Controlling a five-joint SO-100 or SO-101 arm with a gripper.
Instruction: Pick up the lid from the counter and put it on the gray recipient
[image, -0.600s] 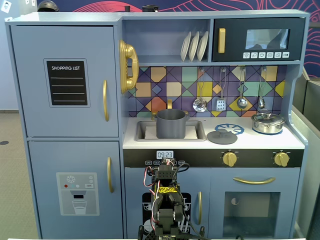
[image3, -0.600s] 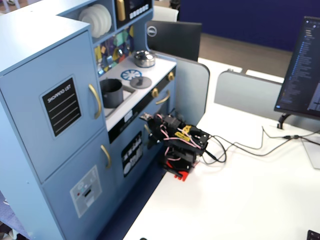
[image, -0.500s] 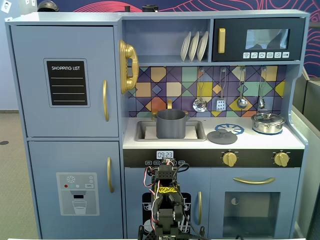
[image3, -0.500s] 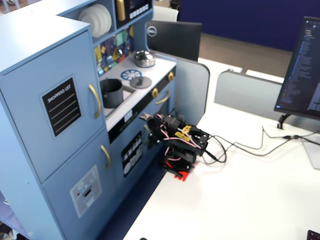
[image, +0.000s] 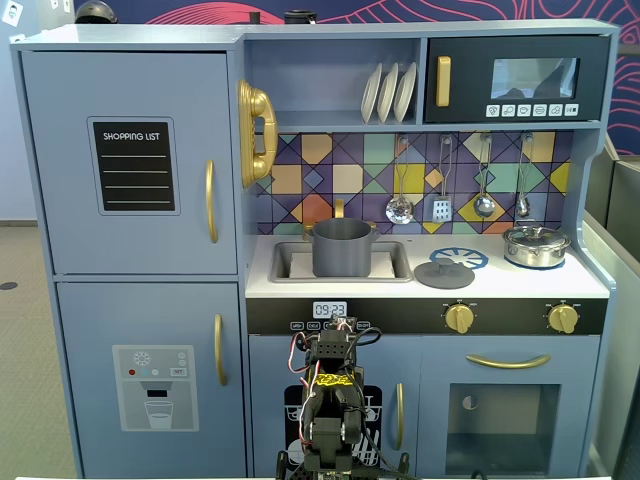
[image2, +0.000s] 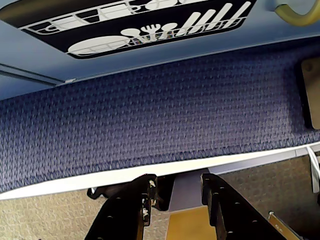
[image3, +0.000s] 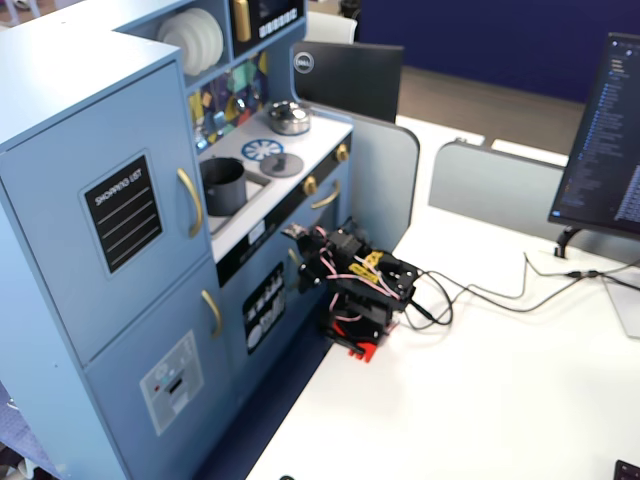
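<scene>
Approach not yet begun, by the look of it: arm folded low at the foot of the toy kitchen, gripper (image2: 175, 200) carrying nothing, its two dark fingers (image2: 127, 210) standing a modest gap apart in the wrist view, aimed down at blue carpet (image2: 165, 115) and the cabinet's base. Nothing of the task visible from the wrist.

Well above the gripper, on the pale counter (image: 590, 285): the lid (image: 444, 273), flat, dark gray, knob up, up and to the right in a fixed view, lying just in front of the blue burner print (image: 459, 258). Almost straight above the gripper, the gray recipient (image: 342, 247), open-topped, seated in the sink (image: 290, 264). Farther right of the lid, a shiny silver pot (image: 536, 245) with its own lid, not to be confused.

Next move, as a judgement: unfold and rise to counter height, swing right over the lid, open wider, descend onto the small knob. Awkward grip likely, the knob being little and the disc flat.

Around: white desk (image3: 480, 400) under the arm's base, cables trailing right, monitor (image3: 610, 140) at the far edge, a second dark screen (image3: 345, 75) behind the kitchen.
</scene>
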